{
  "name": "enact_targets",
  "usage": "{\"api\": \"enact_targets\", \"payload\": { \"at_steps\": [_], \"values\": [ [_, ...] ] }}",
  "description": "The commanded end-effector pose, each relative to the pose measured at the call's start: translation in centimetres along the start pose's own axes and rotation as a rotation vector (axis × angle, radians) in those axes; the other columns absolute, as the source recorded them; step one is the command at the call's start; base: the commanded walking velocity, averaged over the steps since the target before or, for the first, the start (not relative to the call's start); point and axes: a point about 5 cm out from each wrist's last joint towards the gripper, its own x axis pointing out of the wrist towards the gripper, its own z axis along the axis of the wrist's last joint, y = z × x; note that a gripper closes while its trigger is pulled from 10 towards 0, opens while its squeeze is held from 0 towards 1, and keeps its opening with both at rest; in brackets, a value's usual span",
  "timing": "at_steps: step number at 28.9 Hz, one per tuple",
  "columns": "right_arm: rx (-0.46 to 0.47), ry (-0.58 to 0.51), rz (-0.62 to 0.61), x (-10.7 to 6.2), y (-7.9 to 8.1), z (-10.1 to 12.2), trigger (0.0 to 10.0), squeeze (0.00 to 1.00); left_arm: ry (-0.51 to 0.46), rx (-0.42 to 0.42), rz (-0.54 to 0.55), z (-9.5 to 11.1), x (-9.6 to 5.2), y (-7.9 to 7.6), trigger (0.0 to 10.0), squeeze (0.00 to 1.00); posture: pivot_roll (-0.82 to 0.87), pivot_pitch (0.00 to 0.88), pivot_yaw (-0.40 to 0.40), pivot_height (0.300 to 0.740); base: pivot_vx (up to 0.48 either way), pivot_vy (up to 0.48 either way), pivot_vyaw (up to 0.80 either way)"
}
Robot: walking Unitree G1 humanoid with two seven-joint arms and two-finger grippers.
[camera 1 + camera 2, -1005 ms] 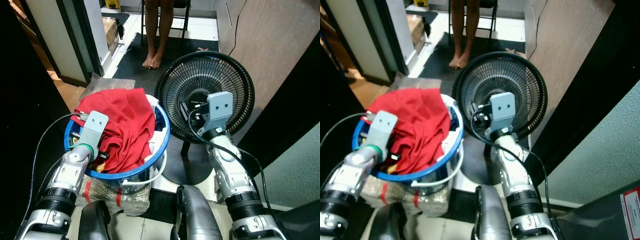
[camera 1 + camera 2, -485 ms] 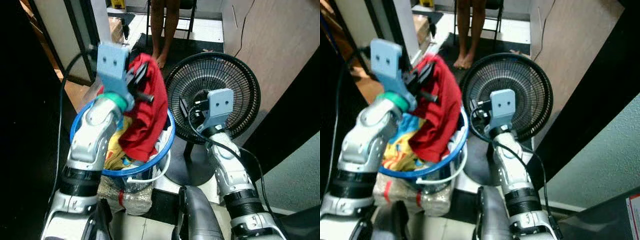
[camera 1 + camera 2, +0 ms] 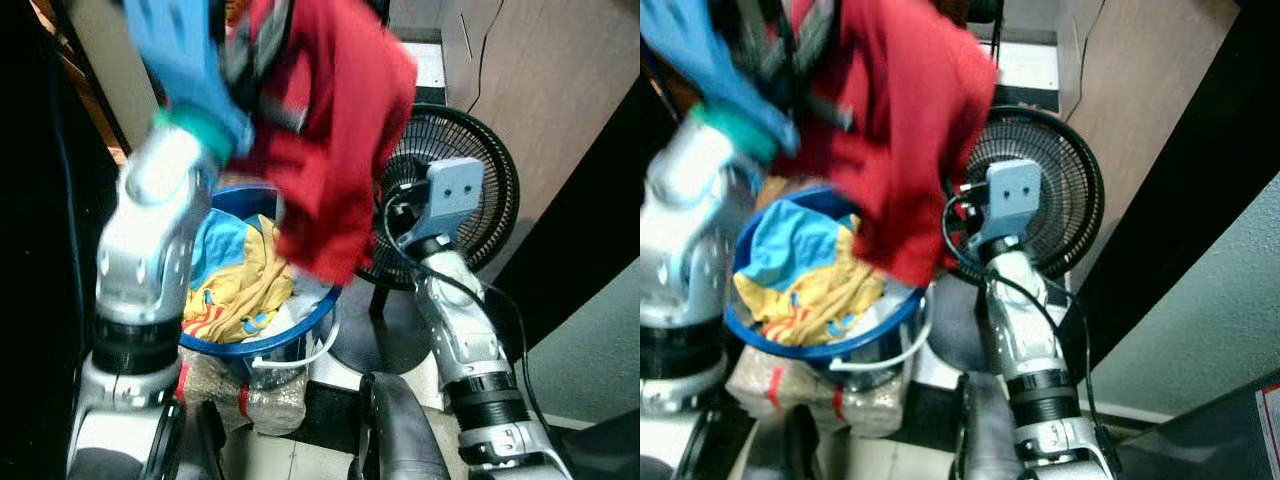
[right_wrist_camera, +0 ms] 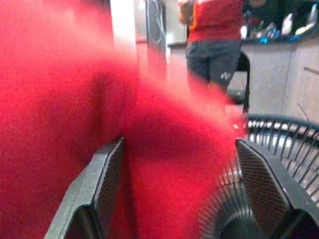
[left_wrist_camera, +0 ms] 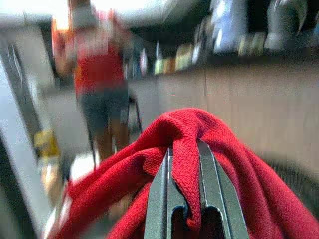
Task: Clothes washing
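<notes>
The left gripper (image 5: 185,199) pinches a red cloth (image 3: 335,130) high above the bucket (image 3: 262,340), and its hanging end may catch the fan (image 3: 470,190), where the right gripper (image 4: 192,199) waits spread and empty.

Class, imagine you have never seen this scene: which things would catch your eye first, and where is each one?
First, the big red garment, hanging high above the blue laundry bucket, pinched in the left gripper. Next, the yellow and blue clothes heaped in that bucket on the robot's left. Then the black floor fan to the right of the bucket, with the right gripper held open before it, red cloth showing between its fingers.
</notes>
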Motion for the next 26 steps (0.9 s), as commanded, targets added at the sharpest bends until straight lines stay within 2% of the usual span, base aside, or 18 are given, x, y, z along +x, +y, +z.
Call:
{"api": "enact_targets", "payload": {
  "at_steps": [1,7,11,13,26],
  "values": [
    [0.032,-0.021,-0.012,-0.1,0.1,0.5,10.0,0.00,-0.010,0.005,0.029,0.6,-0.4,0.5,10.0,0.00,-0.02,0.000,0.043,0.535,0.000,0.000,0.00],
    [0.121,-0.079,-0.028,0.1,0.5,1.8,10.0,0.00,0.034,-0.036,0.098,-0.6,-1.4,1.5,10.0,0.00,-0.02,0.000,0.037,0.535,0.000,0.000,0.00],
    [0.117,-0.051,-0.082,0.7,-0.2,1.5,10.0,0.00,0.035,-0.014,0.092,-0.7,-1.0,1.4,10.0,0.00,-0.02,0.000,0.038,0.545,0.000,0.000,0.00],
    [0.142,-0.053,-0.100,0.8,-0.5,1.6,10.0,0.00,0.034,-0.012,0.086,-0.6,-0.8,1.2,10.0,0.00,-0.02,0.000,0.039,0.555,0.000,0.000,0.00],
    [0.129,-0.057,-0.112,0.6,-1.2,2.0,10.0,0.00,0.049,-0.011,0.081,-0.8,-0.9,1.0,10.0,0.00,-0.03,0.000,0.042,0.589,0.000,0.000,0.00]
  ]
}}
